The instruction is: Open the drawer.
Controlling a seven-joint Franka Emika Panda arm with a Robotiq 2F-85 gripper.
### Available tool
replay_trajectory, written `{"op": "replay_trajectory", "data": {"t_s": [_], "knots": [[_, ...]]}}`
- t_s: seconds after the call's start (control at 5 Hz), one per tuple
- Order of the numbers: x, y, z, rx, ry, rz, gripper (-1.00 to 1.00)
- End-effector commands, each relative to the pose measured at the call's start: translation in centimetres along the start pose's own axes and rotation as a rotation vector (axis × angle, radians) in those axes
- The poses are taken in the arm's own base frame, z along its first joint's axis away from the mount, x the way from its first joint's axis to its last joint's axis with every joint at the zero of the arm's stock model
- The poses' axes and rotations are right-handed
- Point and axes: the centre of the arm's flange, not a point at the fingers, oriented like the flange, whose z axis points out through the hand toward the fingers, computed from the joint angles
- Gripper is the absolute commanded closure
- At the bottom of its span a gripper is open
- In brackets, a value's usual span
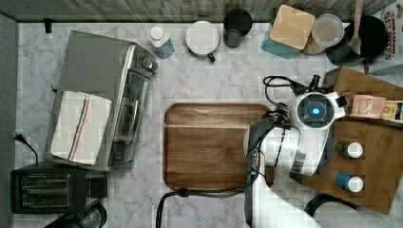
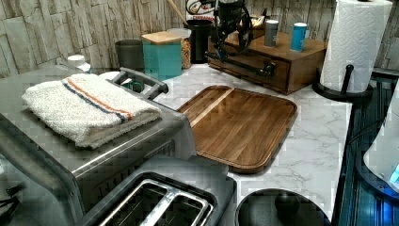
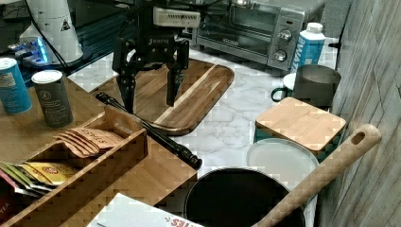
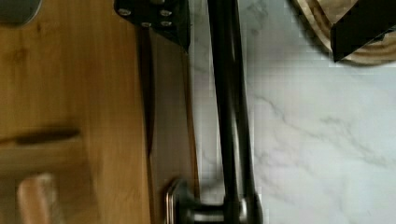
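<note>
Gripper [image 3: 147,100]: fingers spread, straddling the bar handle [image 3: 156,135], grasping nothing.
Drawer [image 2: 254,66]: shut.
Organizer compartment [image 3: 71,161]: tea packets [image 3: 87,139].

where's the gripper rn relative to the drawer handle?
In the right view, the open gripper hangs just above the handle of the drawer, fingers straddling it, cutting board behind.

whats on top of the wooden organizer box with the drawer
Two shakers, one grey and one blue, plus tea packets in an open compartment. The drawer is shut, its contents hidden.
</note>
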Motion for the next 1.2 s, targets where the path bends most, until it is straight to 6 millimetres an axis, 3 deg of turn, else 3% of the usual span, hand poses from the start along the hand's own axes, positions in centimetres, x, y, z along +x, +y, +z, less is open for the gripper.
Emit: {"op": "replay_trajectory", "data": {"t_s": [0.2, 0.8, 1.2], "knots": [[-1.0, 2.5, 3.7, 0.039, 0.074, 0.025, -1.00], [0.1, 2.0, 6.0, 0.086, 0.080, 0.004, -1.00], [-0.4, -0.7, 4.4, 0.125, 0.105, -0.004, -1.00]]}}
